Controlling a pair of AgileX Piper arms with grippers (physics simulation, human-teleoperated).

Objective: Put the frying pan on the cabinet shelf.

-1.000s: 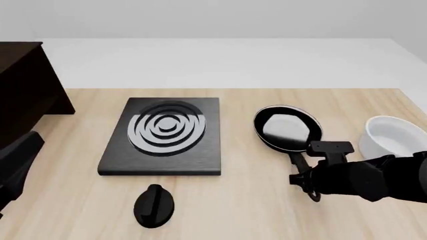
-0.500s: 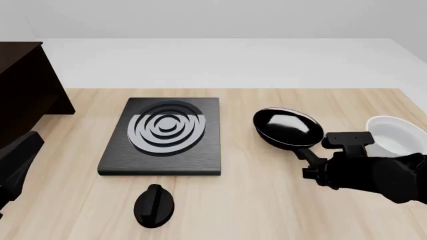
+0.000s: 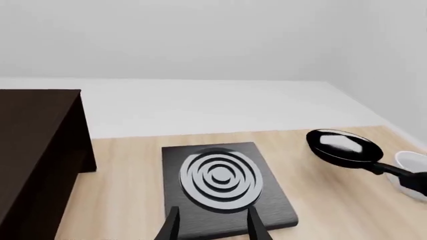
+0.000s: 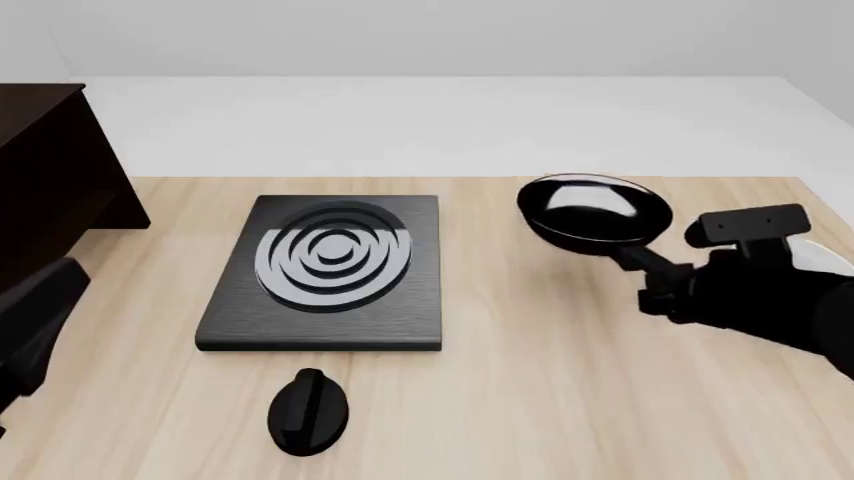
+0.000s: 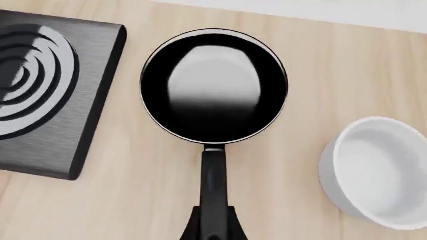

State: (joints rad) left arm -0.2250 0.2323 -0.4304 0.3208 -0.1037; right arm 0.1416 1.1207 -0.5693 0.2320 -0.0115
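Note:
The frying pan [image 4: 594, 212] is small, round and black with a glossy inside. It hangs above the table's right side, and its slim handle [image 4: 638, 260] points toward my right gripper [image 4: 663, 292], which is shut on the handle's end. In the right wrist view the pan [image 5: 213, 85] is straight ahead of the gripper [image 5: 213, 226]. The dark brown cabinet [image 4: 40, 170] stands at the far left, its flat top [image 3: 33, 107] bare. My left gripper [image 3: 213, 231] is open and empty, low at the front left, far from the pan [image 3: 343, 146].
A square black stove plate [image 4: 327, 270] with concentric rings lies mid-table. A black knob-shaped object [image 4: 310, 410] lies in front of it. A white bowl [image 5: 377, 170] sits right of the pan, mostly hidden behind my right arm in the front view [image 4: 817, 256].
My right gripper has lifted the pan off the table by its handle and carried it up and a little to the right. The left arm has stayed still.

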